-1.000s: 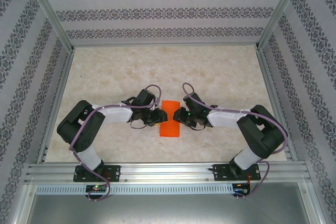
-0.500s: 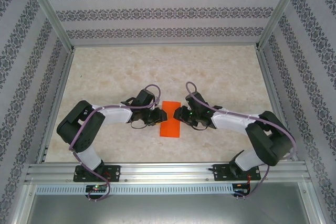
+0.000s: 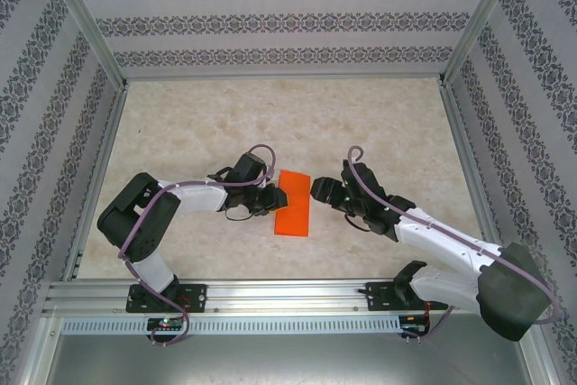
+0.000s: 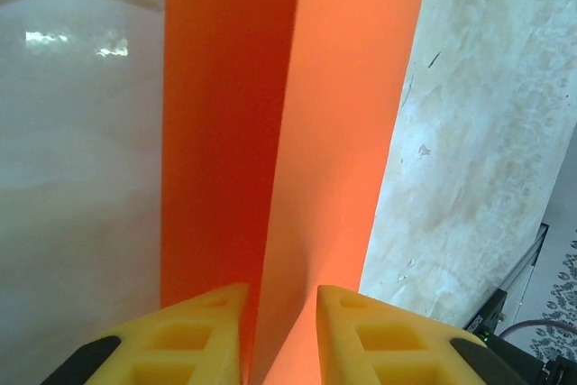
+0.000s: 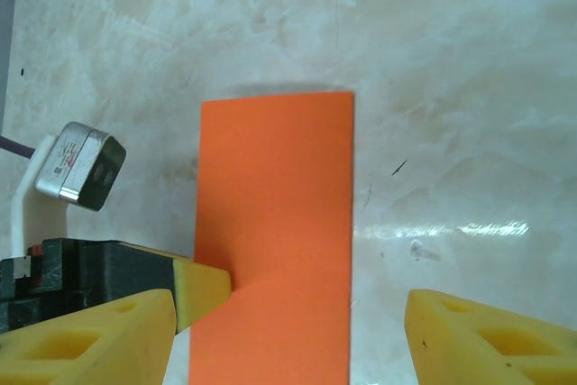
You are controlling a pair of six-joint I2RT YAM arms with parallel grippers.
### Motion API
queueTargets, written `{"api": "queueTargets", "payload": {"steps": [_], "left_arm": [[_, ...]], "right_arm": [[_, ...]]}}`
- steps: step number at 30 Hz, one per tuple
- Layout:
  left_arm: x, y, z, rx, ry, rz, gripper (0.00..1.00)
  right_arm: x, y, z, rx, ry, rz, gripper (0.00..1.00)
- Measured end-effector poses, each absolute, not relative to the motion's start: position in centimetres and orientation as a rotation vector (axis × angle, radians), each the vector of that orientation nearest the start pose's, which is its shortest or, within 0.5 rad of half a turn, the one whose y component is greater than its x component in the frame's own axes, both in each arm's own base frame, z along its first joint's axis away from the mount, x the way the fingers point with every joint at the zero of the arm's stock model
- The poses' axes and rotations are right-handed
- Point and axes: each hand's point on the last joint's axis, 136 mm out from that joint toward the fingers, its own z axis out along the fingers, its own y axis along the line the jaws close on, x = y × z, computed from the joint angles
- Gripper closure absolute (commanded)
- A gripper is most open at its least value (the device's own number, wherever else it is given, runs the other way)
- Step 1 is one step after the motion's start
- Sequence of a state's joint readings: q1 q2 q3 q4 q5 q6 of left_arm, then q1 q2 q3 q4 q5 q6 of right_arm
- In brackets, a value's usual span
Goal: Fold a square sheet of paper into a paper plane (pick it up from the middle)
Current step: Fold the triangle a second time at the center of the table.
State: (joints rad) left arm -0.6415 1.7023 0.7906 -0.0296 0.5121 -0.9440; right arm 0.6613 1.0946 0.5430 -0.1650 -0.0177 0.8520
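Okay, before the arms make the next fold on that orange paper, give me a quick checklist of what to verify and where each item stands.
1. The orange sheet is folded in half with its edges matched: ok.
2. The left end effector has the sheet's edge between its fingers: ok.
3. The right end effector is open and not touching the sheet: ok.
4. The sheet lies flat on the table: not ok, it is lifted at the grip.
5. The crease is pressed sharp: cannot tell.

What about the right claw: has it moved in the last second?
Yes. The right gripper has backed off the orange paper, shifting slightly toward the table's right rail.
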Motion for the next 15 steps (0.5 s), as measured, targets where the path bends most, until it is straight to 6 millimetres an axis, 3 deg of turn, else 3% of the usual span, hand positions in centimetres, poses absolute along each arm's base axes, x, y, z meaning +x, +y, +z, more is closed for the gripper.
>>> {"api": "queueTargets", "payload": {"steps": [8,15], "left_arm": [[25.9,-30.0,4.0,-0.186,2.81,-1.195,0.73],[25.9,-30.0,4.0,-0.186,2.81,-1.195,0.75]], "right_arm": [[24.8,21.0,11.1,-0.033,2.35,0.615,0.34],[24.1,21.5,13.0,-0.227,2.168,0.501,0.35]]}}
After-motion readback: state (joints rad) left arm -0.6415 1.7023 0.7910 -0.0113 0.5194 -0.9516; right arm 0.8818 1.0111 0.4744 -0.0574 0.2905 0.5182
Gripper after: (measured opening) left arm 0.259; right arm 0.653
